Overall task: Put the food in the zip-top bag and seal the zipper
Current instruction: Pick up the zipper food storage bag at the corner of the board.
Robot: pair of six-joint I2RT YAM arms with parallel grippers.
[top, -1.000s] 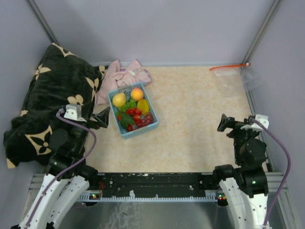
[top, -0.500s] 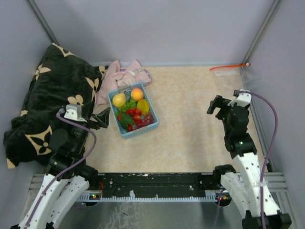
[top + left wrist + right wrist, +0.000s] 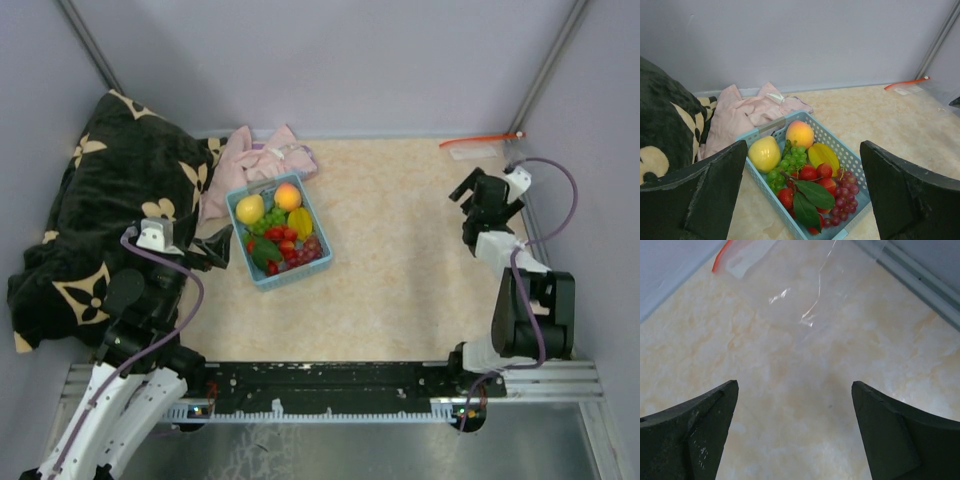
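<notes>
Top external view is showing you the opening condition of the job: no step is done yet. All the food is sitting in the light-blue basket (image 3: 297,276), left of centre on the marbled table (image 3: 400,280). The yellow pear (image 3: 250,208) and orange peach (image 3: 288,196) are lying at the far end. The yellow piece (image 3: 300,221) and green grapes (image 3: 266,222) are lying in the middle. The red berry cluster (image 3: 281,240), green leafy piece (image 3: 265,253) and dark-red grapes (image 3: 309,250) are lying toward the near end.

The zip-top bag (image 3: 488,150) is lying flat in the far right corner, well apart from the basket. Its red-orange zipper (image 3: 480,139) is running along the far edge, with the white slider (image 3: 519,133) at the right end. You are seeing no food inside it. Whether the zipper is open or closed cannot be told.

The left gripper (image 3: 803,145) is hovering just beside the basket on its left, aimed at the fruit, with its fingers spread wide and holding nothing. The right gripper (image 3: 794,384) is hovering over bare table near the bag, likewise spread and empty — the clear film is lying just ahead of it.

A pink cloth (image 3: 245,160) and a black patterned cushion (image 3: 90,220) are lying beyond and left of the basket. Neither is belonging to the job.

You are facing, by this reading, the whole procedure: opening the bag mouth, moving every piece across, then running the slider.
</notes>
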